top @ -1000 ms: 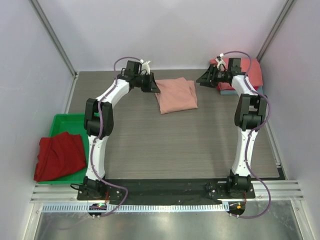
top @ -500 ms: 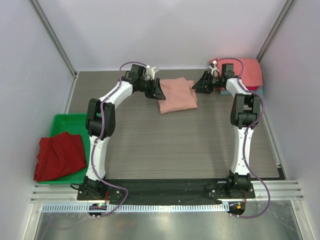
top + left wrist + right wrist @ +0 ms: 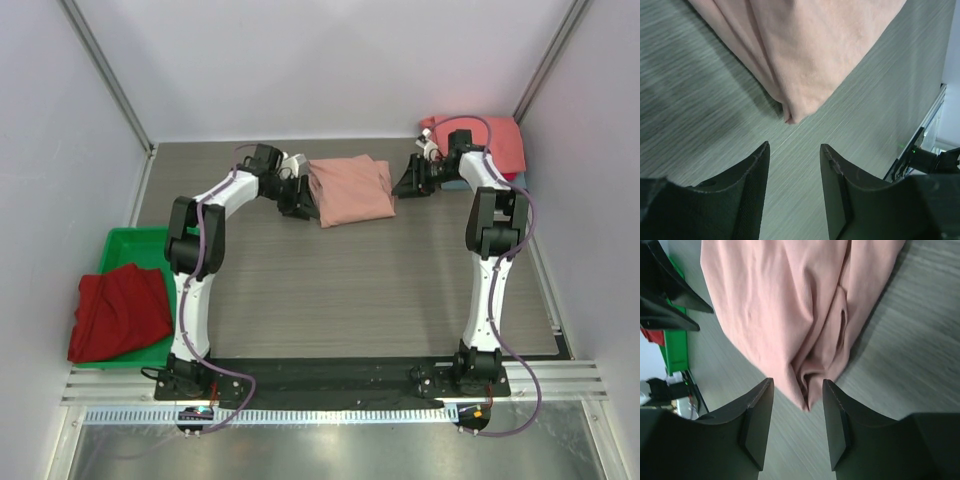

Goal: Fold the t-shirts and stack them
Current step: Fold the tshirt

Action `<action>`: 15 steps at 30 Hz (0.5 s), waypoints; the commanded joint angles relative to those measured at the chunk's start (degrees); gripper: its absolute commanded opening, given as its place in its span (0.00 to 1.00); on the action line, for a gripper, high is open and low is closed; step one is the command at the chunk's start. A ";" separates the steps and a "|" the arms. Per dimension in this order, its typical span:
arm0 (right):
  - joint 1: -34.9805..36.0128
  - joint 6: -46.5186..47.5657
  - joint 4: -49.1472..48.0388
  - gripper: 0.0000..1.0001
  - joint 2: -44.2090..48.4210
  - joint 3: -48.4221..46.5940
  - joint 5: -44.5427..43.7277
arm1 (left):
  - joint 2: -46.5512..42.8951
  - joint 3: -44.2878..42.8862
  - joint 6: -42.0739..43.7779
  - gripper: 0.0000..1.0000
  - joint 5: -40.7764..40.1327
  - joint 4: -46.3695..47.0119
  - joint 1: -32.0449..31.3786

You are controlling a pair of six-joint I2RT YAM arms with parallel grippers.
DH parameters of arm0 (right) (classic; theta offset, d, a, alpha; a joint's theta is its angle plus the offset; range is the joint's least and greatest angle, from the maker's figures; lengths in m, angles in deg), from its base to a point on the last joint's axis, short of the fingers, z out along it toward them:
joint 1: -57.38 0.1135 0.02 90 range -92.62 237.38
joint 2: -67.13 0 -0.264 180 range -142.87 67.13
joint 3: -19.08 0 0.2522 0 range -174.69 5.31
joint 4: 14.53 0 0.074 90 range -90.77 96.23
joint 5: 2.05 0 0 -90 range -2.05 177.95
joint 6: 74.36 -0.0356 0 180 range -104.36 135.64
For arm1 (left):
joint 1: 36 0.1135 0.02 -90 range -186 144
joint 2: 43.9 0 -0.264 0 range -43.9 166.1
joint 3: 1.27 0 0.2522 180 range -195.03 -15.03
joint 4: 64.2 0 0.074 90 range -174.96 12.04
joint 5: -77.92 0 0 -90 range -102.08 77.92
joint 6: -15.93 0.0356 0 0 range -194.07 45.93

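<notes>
The table (image 3: pixel 330 290) is grey with a wood grain and is closed in by pale walls (image 3: pixel 330 70) on three sides, with metal posts in the far corners.

At the left edge sits a green tray (image 3: pixel 130 236). A dark red shirt (image 3: pixel 118 312) lies crumpled in it and spills over the tray's near left rim.

The left gripper (image 3: pixel 793 146) is low over the table at the far middle, just beside the left edge of the folded pink shirt (image 3: pixel 350 190). Its fingers are spread apart with only bare table between them. The shirt's corner lies just past the tips, not touched.

The pink shirt lies flat on the table at the far centre, between the two grippers.

The right gripper (image 3: pixel 798 382) faces the shirt's right edge. It is also released, with its fingers parted. A folded corner of the cloth lies in line with the gap, and neither finger presses it.

In the far right corner is a coral-red shirt (image 3: pixel 500 140), folded, with a blue-grey shirt (image 3: pixel 521 178) showing as an edge beneath it.
</notes>
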 commanded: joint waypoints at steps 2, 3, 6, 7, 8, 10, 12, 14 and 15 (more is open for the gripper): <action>-0.14 9.00 6.86 0.47 5.34 0.51 0.62 | -4.26 -1.02 2.44 0.45 -0.40 -1.16 -0.96; -0.14 9.43 7.12 0.47 5.43 0.95 1.76 | -3.99 -1.20 2.44 0.45 -0.58 -1.07 -1.05; 0.30 11.36 8.44 0.47 6.66 2.89 2.04 | -3.20 -1.72 2.27 0.45 -1.19 -0.72 -1.49; 0.30 13.72 9.22 0.47 6.75 3.07 1.77 | -2.94 -1.90 2.27 0.46 -1.19 -0.63 -1.57; 0.48 14.96 11.23 0.47 6.83 3.07 1.51 | -2.76 -1.99 1.83 0.46 -1.19 -0.19 -1.75; 0.56 18.38 13.27 0.47 6.31 2.54 1.42 | -2.15 -2.34 1.57 0.52 -1.28 0.07 -2.10; 0.74 19.80 15.38 0.47 5.17 1.49 1.07 | -1.88 -2.95 1.48 0.54 -1.98 0.16 -2.54; 0.65 20.69 15.82 0.47 4.55 0.70 0.80 | -1.35 -3.74 1.39 0.55 -2.51 0.60 -2.98; 0.83 20.78 15.82 0.47 4.12 0.52 0.80 | -1.00 -3.92 1.30 0.56 -3.03 0.60 -3.07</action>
